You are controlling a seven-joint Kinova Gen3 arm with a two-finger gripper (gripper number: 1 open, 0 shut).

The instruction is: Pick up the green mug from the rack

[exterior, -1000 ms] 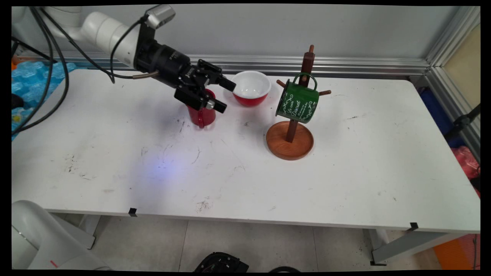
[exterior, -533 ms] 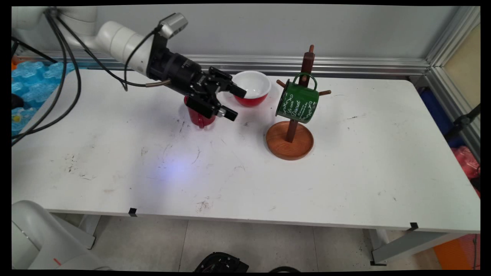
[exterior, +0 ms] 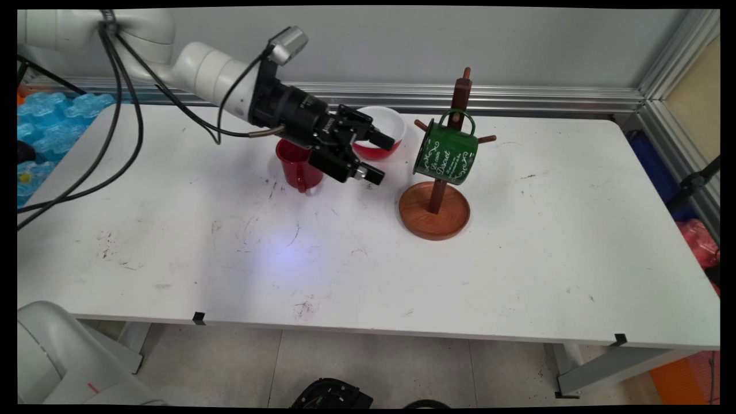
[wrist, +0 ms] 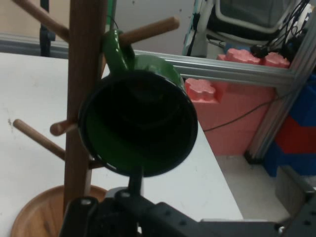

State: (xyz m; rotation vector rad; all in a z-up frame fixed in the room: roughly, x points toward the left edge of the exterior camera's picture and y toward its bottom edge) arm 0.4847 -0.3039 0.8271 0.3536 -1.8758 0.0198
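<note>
The white table is lying mostly bare along its near side. Toward the middle, a wooden mug stand is standing upright on its round base, right of centre. A green mug is hanging by its handle from one of the stand's upper pegs, tilting with its mouth facing left. It is dark green enamel with white script on its side, and in the hand view its dark opening is facing the camera, beside the post.

The gripper is hovering above the table just left of the green mug, pointing at it, jaws spread and holding nothing. Behind the wrist, a red mug is standing upright. Farther back, a red bowl with a white inside is sitting partly hidden by the fingers.
</note>
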